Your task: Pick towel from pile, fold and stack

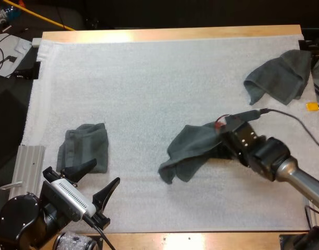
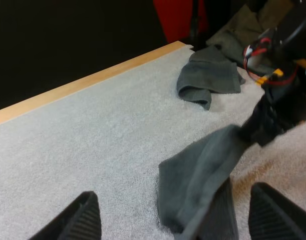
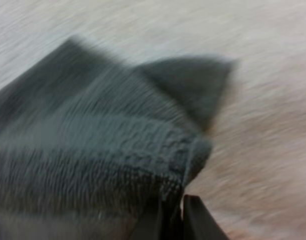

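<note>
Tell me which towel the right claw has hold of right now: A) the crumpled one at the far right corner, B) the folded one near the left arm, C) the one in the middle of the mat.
C: the right claw pinches the edge of the middle towel, while the folded towel and the crumpled towel lie apart from it, untouched.

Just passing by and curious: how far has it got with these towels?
Looks done: one folded towel lies by the open left gripper. In hand: the right gripper pinches the middle towel, unfolded on the mat. Left: folding and stacking it, then the crumpled towel at the far right.
</note>
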Available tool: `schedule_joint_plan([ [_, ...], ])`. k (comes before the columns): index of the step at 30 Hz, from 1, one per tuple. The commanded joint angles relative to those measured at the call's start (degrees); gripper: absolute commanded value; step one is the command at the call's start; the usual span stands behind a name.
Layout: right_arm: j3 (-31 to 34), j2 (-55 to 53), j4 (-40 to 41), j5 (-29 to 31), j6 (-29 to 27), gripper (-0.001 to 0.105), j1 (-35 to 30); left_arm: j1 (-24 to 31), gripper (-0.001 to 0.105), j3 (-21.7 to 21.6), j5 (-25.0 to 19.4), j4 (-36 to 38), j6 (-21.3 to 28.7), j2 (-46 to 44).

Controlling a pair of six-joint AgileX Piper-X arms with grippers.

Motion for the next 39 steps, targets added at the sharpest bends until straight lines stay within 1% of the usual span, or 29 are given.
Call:
schedule_joint_plan([
  [1,-1.29,0.38,0.43,3.85,-2.18,0.0,-3.83,-0.29,0.06,-0.25,0.08,-1.1,-0.32,0.05],
  [2,-1.53,0.32,0.73,4.04,-2.47,0.001,-4.64,-0.28,0.06,-0.24,0.04,-1.12,-0.3,0.06],
  [3,-2.06,0.42,1.23,3.95,-2.81,0.004,-6.0,-0.26,0.06,-0.21,0.2,-1.34,-0.3,0.11],
  [5,-1.24,-0.06,0.93,3.02,-1.88,0.001,-6.05,-0.3,0.06,-0.35,0.28,-0.3,-0.54,0.12],
  [10,-0.72,0.41,1.98,1.7,-1.56,0.0,-8.38,-0.28,0.06,-0.34,0.43,-0.17,-0.6,0.2],
  [12,-0.63,0.58,2.04,2.19,-1.56,0.001,-8.25,-0.28,0.06,-0.29,0.43,-0.13,-0.66,0.17],
  [13,-0.68,0.65,2.09,2.51,-1.5,0.004,-8.26,-0.26,0.06,-0.3,0.49,-0.06,-0.63,0.2],
  [14,-0.71,0.62,2.06,2.81,-1.35,0.009,-8.22,-0.26,0.06,-0.28,0.49,-0.11,-0.59,0.2],
  [16,-0.81,0.58,2.2,3.31,-1.15,0.029,-8.35,-0.3,0.06,-0.34,0.48,-0.15,-0.54,0.28],
  [17,-0.88,0.59,2.18,3.52,-1.07,0.04,-8.44,-0.35,0.06,-0.35,0.5,-0.05,-0.61,0.37],
  [19,-1.03,0.46,2.13,3.98,-0.99,0.066,-8.39,-0.37,0.06,-0.35,0.49,0.06,-0.61,0.29],
  [20,-1.1,0.33,2.27,4.12,-1.0,0.075,-8.38,-0.38,0.06,-0.31,0.45,0.08,-0.58,0.32],
  [21,-1.03,0.13,2.63,4.22,-1.02,0.078,-8.32,-0.35,0.06,-0.32,0.41,0.11,-0.61,0.29],
  [22,-1.1,-0.13,3.0,4.23,-1.11,0.079,-8.27,-0.4,0.06,-0.43,0.46,0.09,-0.63,0.33],
  [23,-1.18,-0.47,3.5,4.19,-1.03,0.077,-8.3,-0.44,0.06,-0.49,0.48,0.2,-0.56,0.26],
  [27,-1.54,-2.5,7.24,3.59,-0.77,0.064,-8.55,-0.37,0.06,-0.47,0.45,0.24,-0.71,0.17],
  [28,-1.67,-3.02,8.32,3.39,-0.61,0.062,-8.51,-0.41,0.06,-0.46,0.49,0.34,-0.68,0.15],
  [30,-1.29,-2.2,7.1,3.66,-1.34,0.062,-8.39,-0.22,0.06,-0.34,0.28,0.34,-0.49,0.07],
  [31,-1.39,-2.47,9.36,2.43,-1.23,0.062,-8.35,-0.2,0.06,-0.36,0.32,0.75,-0.54,0.01],
  [34,-1.04,-2.7,12.22,-1.34,-0.15,0.061,-8.33,-0.22,0.06,-0.37,0.31,2.2,-0.62,-0.04],
  [36,-0.1,-2.66,12.64,-3.77,0.85,0.061,-8.25,-0.18,0.06,-0.33,0.36,3.67,-0.58,0.01],
  [39,2.8,-2.66,11.17,-5.68,2.36,0.062,-8.18,-0.19,0.06,-0.38,0.39,5.74,-0.68,0.01],
])
